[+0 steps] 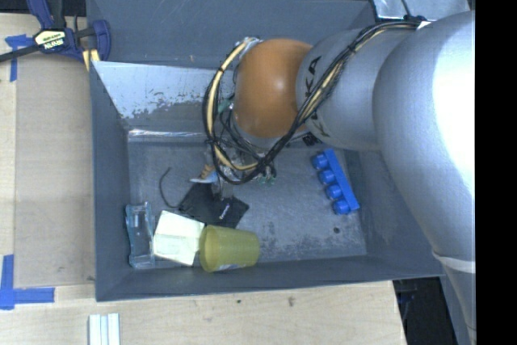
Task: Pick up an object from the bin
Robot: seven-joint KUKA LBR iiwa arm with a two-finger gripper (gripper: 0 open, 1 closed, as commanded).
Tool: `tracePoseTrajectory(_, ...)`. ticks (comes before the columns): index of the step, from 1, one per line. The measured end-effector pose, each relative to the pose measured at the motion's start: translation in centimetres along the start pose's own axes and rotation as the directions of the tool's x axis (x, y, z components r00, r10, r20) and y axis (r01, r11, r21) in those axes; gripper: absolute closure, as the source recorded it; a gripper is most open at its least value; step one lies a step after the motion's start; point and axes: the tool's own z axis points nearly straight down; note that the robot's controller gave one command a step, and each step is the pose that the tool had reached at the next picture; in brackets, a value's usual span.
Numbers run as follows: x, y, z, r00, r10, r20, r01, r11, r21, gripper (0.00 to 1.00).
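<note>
Hand (212, 175) hangs just above the flat black piece (216, 208) (clenched or released, I cannot tell); it should drop straight, clear of the yellow cup (229, 248).

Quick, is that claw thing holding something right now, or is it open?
Gripper: cannot be told; the arm's orange cover and cables mostly hide it, just by a flat black thing.
</note>
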Motion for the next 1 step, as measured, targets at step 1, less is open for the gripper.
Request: tracePoseTrajectory(1,0.00,0.00,0.00,1.000,0.000,0.000,0.000,1.000,0.000,1.00)
